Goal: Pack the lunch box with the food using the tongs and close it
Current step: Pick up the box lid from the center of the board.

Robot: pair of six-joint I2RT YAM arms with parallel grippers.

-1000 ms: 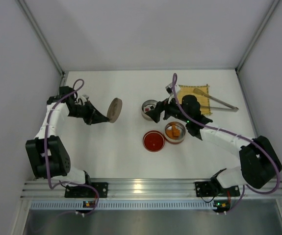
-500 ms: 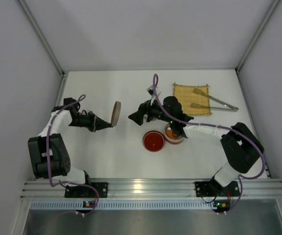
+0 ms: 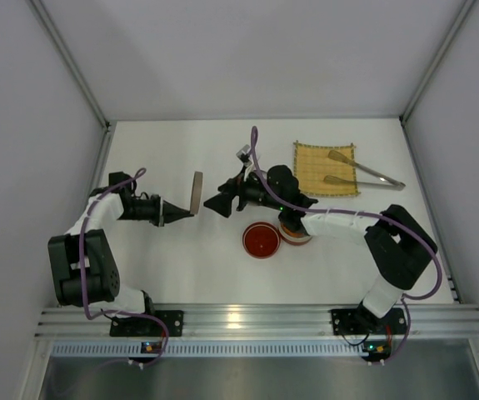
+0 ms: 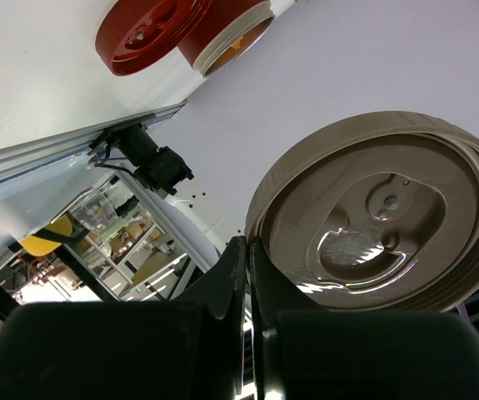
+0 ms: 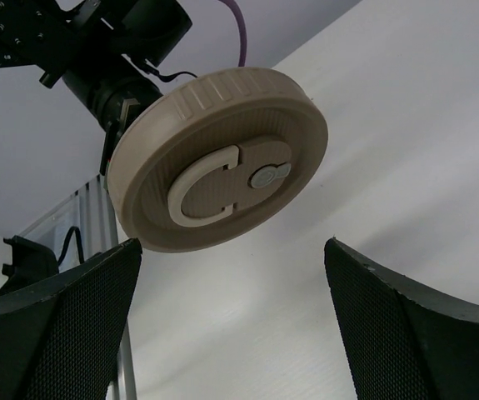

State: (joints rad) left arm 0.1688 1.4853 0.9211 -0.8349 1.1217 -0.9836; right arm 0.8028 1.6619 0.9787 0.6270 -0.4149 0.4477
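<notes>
Two hands: left hand tight on lid, right hand wide

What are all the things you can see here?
lid: one, beige, held up on edge between the two grippers
other lid: one, red, middle of the table
pot: one, red with a pale rim, right beside the red lid, half under the right arm; orange food shows inside
mat: one, yellow, far right part of the table
tongs: one pair, silver, lying on the mat, joined end past its right edge
table: one, white
left gripper: one, black, shut on the lid's rim
right gripper: one, black, open, facing the lid's top, not touching it
</notes>
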